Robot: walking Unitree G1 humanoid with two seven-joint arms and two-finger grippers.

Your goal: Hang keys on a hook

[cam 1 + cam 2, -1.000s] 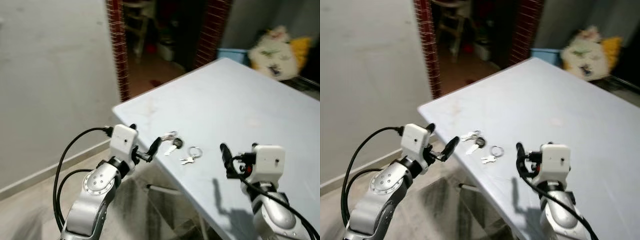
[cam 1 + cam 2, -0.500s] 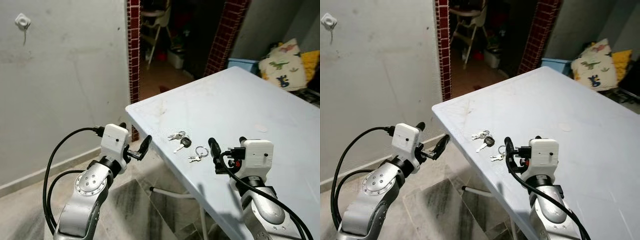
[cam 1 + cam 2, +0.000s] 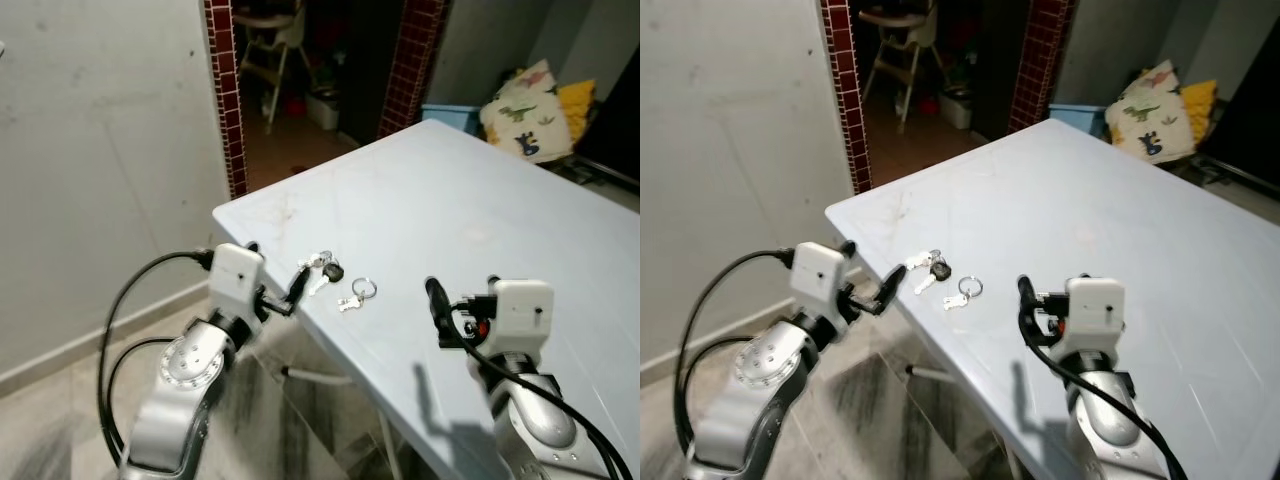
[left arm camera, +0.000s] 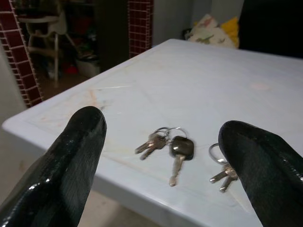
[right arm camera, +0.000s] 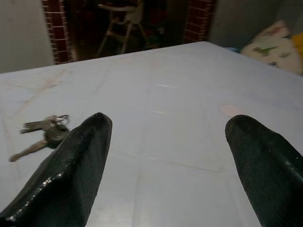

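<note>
Left eye view: a pale blue table (image 3: 520,210) runs from its near corner toward the far right, where the frame cuts off its far end. Two sets of keys lie close to the near edge, a short way in from that corner. The bunch of keys (image 4: 168,146) with a dark-headed key is nearer the corner; the small keys on a ring (image 3: 356,295) lie just beside it, further along the edge. In the left wrist view the ring set is partly hidden behind one black finger (image 4: 265,175).

No hook can be made out. The dark doorway (image 3: 310,70) between red tiled posts is hard to read beyond a pale high chair (image 3: 902,50). A patterned cushion (image 3: 525,105) and a blue box (image 3: 452,117) sit past the table's far side.

Left gripper (image 3: 278,288): the arm is bent and raised off the table's near edge, with the fingers spread wide and level, pointing in at the bunch of keys but clear of it.

Right gripper (image 3: 462,300): held up over the table near its front edge, well apart from the keys, with the fingers spread wide and nothing between them. Its forearm is cut off by the bottom of the frame.
</note>
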